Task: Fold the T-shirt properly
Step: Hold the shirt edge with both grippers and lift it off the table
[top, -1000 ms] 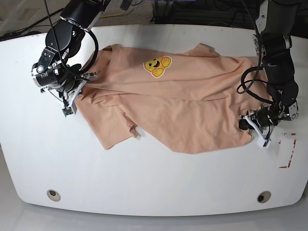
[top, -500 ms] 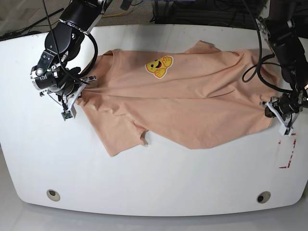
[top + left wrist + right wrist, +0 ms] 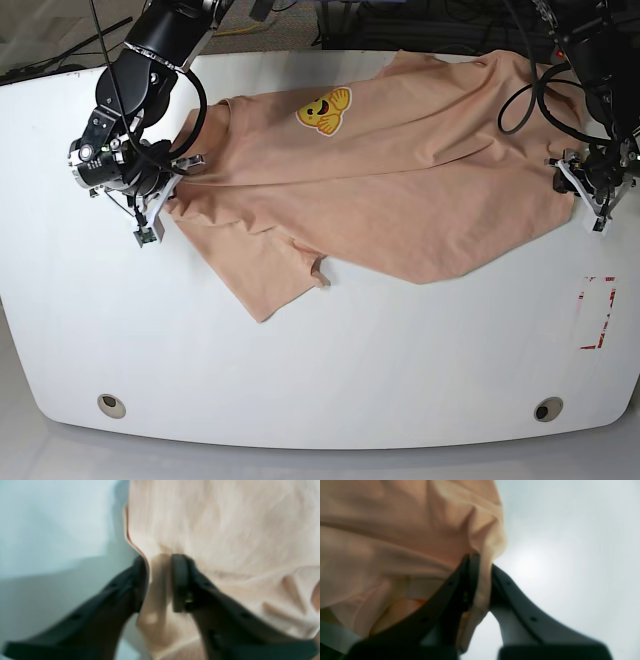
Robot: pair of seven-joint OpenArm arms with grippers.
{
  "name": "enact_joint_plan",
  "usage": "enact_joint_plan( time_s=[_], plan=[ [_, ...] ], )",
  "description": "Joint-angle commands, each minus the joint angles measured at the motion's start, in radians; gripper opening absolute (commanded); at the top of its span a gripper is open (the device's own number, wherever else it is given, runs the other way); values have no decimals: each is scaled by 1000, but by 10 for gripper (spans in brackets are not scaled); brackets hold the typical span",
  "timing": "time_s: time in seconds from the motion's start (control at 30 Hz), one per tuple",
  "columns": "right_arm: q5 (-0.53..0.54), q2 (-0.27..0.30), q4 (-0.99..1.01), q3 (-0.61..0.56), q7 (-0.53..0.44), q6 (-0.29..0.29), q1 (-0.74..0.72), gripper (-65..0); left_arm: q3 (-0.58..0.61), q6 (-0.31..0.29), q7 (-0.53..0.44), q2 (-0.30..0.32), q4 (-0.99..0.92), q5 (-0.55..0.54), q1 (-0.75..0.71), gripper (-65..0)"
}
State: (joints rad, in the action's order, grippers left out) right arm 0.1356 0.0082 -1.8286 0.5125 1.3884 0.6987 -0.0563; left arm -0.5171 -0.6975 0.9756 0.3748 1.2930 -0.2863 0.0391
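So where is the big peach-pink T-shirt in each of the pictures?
Base view: the soft peach-pink T-shirt is spread across the upper middle of the white table.
Left wrist view: it fills the right and centre, with an edge between the left gripper fingers.
Right wrist view: it fills the upper left, with a fold pinched in the right gripper.
Shared landmark: the white table beside the cloth in every view.

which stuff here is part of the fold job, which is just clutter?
Job:
- T-shirt
- left gripper, fabric between its parted fingers
- right gripper, shut on the T-shirt's edge

Lying about:
- red-and-white marker on the table
- cables behind the table
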Motion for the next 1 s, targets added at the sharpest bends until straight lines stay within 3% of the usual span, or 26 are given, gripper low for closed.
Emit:
enact_joint_plan(
  time_s=[0.0,0.13,0.23,0.6,0.67,0.8,0.83,0.97],
  plan=[
    [5,6,-4,1,-11,-1,-18,-650,-4,-1,-11,20,17,-6,12,-394],
    [5,6,-4,1,-11,-1,-18,-650,-4,-1,-11,19,15,-6,17,-299],
    [5,5,-4,1,-11,-1,-18,-650,1,-1,-11,17,-6,-9,20,-264],
    [6,5,-6,1,-11,-1,-18,-650,36,-1,-11,17,-280,-78,170,-275],
    [6,5,-6,1,-11,-1,-18,-650,61,-1,-11,17,-272,-78,172,-335],
    [6,5,-7,4,-11,-1,-23,-650,104,-1,-11,17,-253,-78,173,-624],
    [6,5,-7,5,-11,-1,-29,-650,104,-1,-11,17,-253,-78,175,-650],
    [5,9,-7,5,-11,-1,-43,-650,67,-1,-13,17,-253,-78,195,-643]
  ],
)
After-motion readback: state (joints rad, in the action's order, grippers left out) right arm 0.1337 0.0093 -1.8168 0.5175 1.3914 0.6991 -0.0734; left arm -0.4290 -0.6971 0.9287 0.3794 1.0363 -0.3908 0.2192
